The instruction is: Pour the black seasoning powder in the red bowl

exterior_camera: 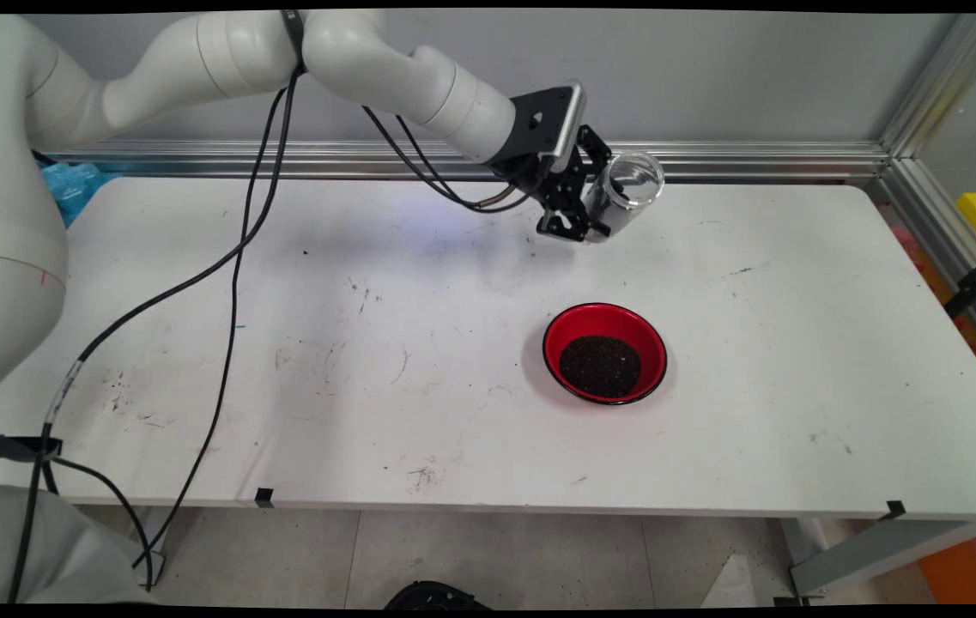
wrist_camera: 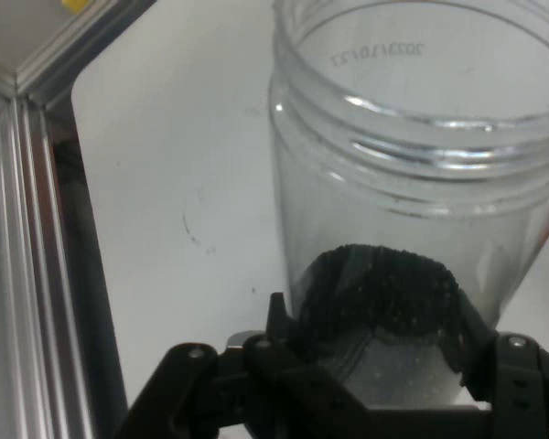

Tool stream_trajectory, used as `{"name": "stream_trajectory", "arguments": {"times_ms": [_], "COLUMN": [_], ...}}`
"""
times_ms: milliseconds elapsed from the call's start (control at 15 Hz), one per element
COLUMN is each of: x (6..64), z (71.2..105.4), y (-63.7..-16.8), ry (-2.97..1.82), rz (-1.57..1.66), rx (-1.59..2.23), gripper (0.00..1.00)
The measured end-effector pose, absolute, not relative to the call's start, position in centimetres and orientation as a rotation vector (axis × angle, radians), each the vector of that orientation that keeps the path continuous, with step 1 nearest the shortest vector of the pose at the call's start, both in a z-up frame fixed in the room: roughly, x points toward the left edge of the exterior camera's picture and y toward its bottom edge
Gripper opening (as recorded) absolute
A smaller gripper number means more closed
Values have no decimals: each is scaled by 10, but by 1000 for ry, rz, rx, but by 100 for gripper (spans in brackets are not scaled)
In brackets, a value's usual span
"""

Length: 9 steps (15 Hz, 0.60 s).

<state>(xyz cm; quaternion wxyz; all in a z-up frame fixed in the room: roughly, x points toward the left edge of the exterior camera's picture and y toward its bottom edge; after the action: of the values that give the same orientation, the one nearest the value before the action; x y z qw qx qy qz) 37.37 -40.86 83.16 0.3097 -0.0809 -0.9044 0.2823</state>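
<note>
While raised beyond red bowl (exterior_camera: 604, 352), claw (exterior_camera: 592, 209) clamped around clear jar (exterior_camera: 625, 196), reversed date print.

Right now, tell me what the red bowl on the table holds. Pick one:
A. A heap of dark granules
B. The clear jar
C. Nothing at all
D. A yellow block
A. The red bowl holds a heap of dark granules, while the clear jar is held tilted in the end effector above the table, farther back than the bowl.
</note>
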Motion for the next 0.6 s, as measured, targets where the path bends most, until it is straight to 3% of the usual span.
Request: {"name": "stream_trajectory", "arguments": {"times_ms": [600], "x": [363], "z": [825], "y": [-400], "ry": [-2401], "rz": [884], "rx": [-444], "gripper": [0]}}
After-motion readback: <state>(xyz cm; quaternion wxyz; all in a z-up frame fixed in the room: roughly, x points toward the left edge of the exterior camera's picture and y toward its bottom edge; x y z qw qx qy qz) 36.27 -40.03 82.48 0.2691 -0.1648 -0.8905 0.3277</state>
